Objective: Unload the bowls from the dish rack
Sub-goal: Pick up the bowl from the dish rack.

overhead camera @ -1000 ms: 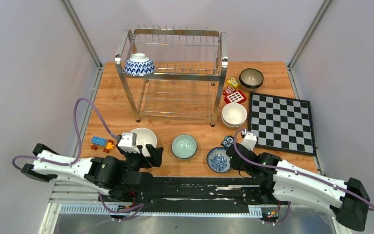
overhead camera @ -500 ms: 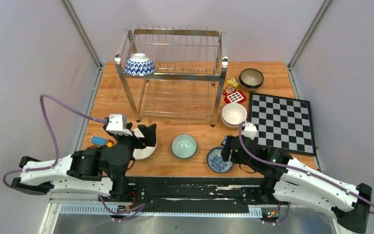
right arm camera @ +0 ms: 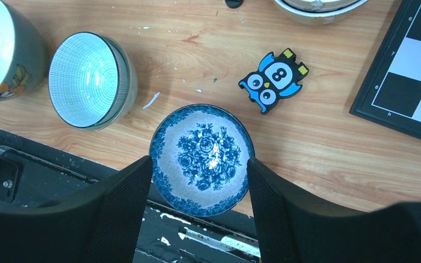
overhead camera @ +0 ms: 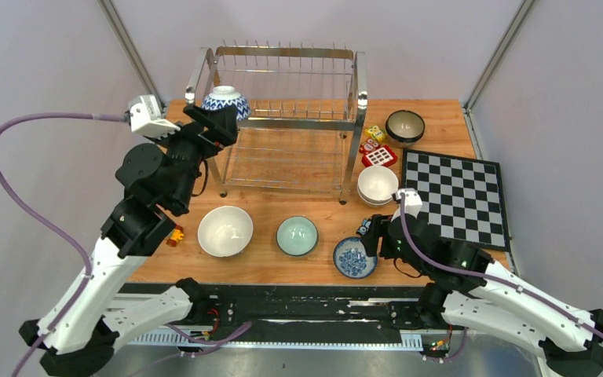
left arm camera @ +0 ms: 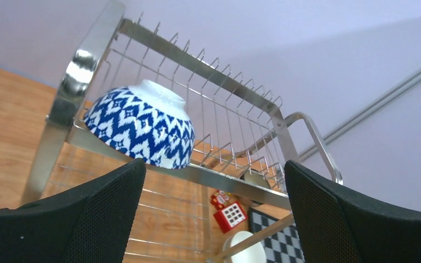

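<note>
The steel dish rack [overhead camera: 283, 126] stands at the back of the table. One blue-and-white zigzag bowl [overhead camera: 222, 100] lies upside down on the upper tier's left end. My left gripper [overhead camera: 213, 128] hangs open just in front of and below that bowl [left arm camera: 142, 123], level with the rack's front bar [left arm camera: 235, 181], touching nothing. On the table are a white bowl [overhead camera: 225, 231], a celadon bowl [overhead camera: 297, 236], a blue floral bowl [overhead camera: 354, 258], stacked cream bowls [overhead camera: 378, 185] and a dark bowl [overhead camera: 405, 126]. My right gripper [right arm camera: 198, 164] is open above the floral bowl [right arm camera: 202, 159], which rests at the table's near edge.
A chessboard [overhead camera: 455, 198] covers the right side. An owl block [right arm camera: 273, 79] lies between it and the floral bowl. Red and yellow toy tiles [overhead camera: 378, 149] sit by the rack's right leg. A toy block [overhead camera: 177, 234] lies left of the white bowl.
My left arm has left the white bowl at the front and swung up and back to the rack's upper-left corner. My right gripper has opened over the floral bowl and drawn back a little.
</note>
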`<state>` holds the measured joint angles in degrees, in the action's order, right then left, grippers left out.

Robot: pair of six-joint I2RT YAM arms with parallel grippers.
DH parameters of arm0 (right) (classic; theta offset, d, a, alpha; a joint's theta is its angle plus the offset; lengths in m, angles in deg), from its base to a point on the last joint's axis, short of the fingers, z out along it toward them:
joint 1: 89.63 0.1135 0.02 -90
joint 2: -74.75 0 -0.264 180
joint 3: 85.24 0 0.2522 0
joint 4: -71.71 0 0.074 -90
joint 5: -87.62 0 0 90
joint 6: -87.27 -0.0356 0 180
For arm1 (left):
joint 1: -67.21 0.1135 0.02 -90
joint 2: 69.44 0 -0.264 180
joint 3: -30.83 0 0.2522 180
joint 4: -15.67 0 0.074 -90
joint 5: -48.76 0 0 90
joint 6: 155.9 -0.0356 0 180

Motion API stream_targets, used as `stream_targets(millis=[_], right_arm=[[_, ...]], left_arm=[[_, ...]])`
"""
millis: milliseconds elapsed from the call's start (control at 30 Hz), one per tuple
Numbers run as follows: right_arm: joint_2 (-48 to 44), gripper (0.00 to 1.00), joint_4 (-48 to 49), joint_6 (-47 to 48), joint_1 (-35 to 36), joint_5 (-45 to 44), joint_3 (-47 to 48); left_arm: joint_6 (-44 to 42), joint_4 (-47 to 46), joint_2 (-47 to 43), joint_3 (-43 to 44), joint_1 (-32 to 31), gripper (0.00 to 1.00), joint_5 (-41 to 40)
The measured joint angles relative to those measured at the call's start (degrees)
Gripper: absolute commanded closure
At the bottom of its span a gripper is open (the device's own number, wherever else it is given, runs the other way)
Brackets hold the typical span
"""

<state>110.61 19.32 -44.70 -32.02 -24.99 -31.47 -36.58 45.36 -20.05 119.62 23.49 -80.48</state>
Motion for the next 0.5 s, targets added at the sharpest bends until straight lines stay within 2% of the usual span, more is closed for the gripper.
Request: stream_targets(millis=[100,200,300,367,500], right_arm=[[-1.75,0.34,-0.02,0.70,0.00,0.15,0.00],[-3.65,0.34,-0.02,1.51,0.00,0.61,0.00],[-5.81,0.34,-0.02,2.56,0.00,1.44,0.00],[-7.02,0.35,-0.02,3.13,0.00,1.81,0.00],[-9.11,0.35,0.00,4.42,0.00,2.14,0.00]], left_arm=[[8.81,-4.11,-0.33,-5.57,9.92,0.04,12.48],[17.18,-9.75,-2.91,-14.73,14.34,0.06,19.93],[24.35,-16.09,-5.40,-23.12,17.42,0.05,24.68],[28.63,-21.22,-7.17,-28.28,19.56,0.00,26.73],[36.04,-32.30,-8.98,-36.61,22.40,0.00,29.07]])
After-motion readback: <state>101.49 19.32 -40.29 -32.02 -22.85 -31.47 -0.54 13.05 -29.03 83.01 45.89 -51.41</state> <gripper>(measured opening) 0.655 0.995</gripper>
